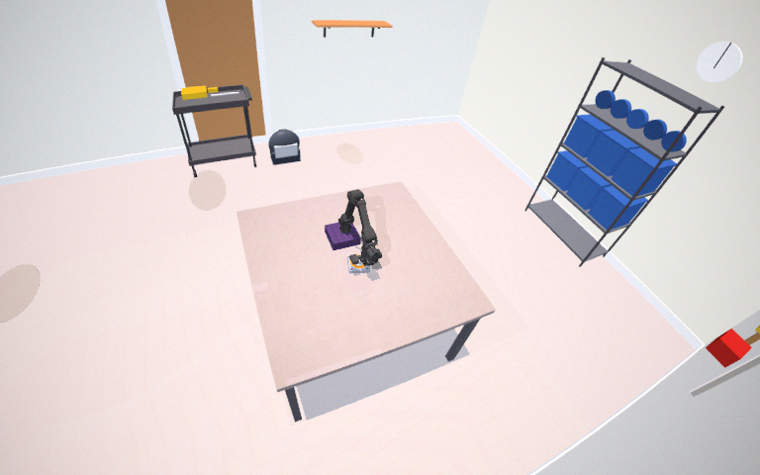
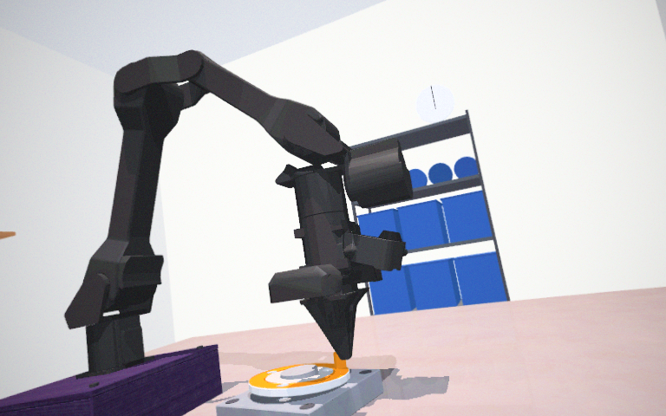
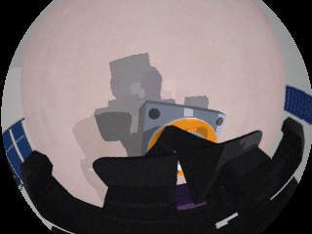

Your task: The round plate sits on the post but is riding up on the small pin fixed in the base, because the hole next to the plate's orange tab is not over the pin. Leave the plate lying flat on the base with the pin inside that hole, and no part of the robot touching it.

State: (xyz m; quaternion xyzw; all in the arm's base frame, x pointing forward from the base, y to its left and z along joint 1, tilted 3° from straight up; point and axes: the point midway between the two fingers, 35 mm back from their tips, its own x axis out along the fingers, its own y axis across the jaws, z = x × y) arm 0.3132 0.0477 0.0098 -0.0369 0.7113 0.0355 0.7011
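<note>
Fingers of the dark parallel-jaw gripper (image 2: 342,354) are pinched together on nothing, their tip down against the upright orange tab (image 2: 341,363) at the far edge of the round orange-and-white plate (image 2: 298,380). That plate sits on the central post of the grey square base (image 2: 305,399), just beside the arm's purple mounting block (image 2: 120,381) — whether it lies tilted I can't tell, and the pin is hidden. It looks like the nudging step: next, push the tab sideways to turn the plate until its hole drops over the pin — then lift away.
</note>
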